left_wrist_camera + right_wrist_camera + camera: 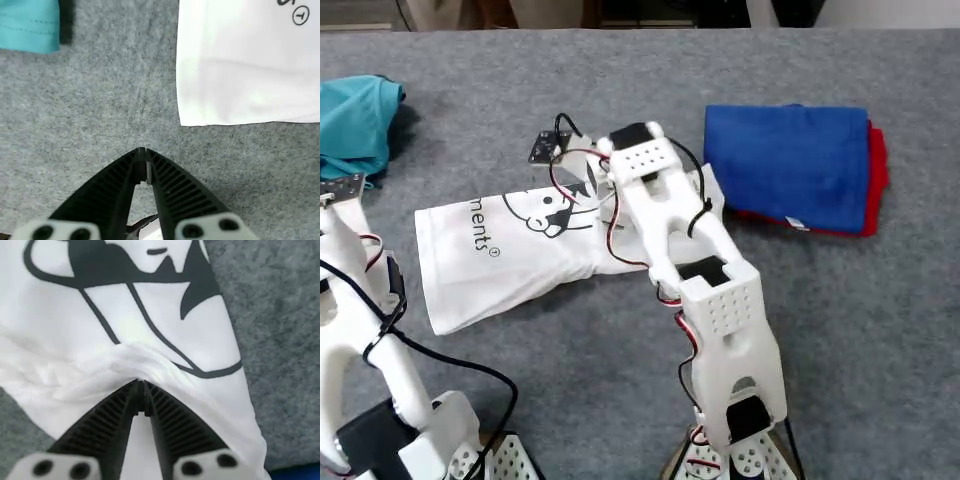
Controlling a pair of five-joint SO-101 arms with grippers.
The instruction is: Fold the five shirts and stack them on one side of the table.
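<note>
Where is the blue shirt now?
In the high view, the blue shirt lies toward the right, stacked on a red shirt, right of the white shirt.

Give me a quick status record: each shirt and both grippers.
white shirt: mid-table, partly folded, print up
blue shirt: folded, lying on the red shirt, on the right arm's side
teal shirt: loose, unfolded, at the table edge on the left arm's side
left gripper: shut, empty, above bare table just off a corner of the white shirt
right gripper: shut, pinching a bunched fold of the white shirt beside the print
</note>
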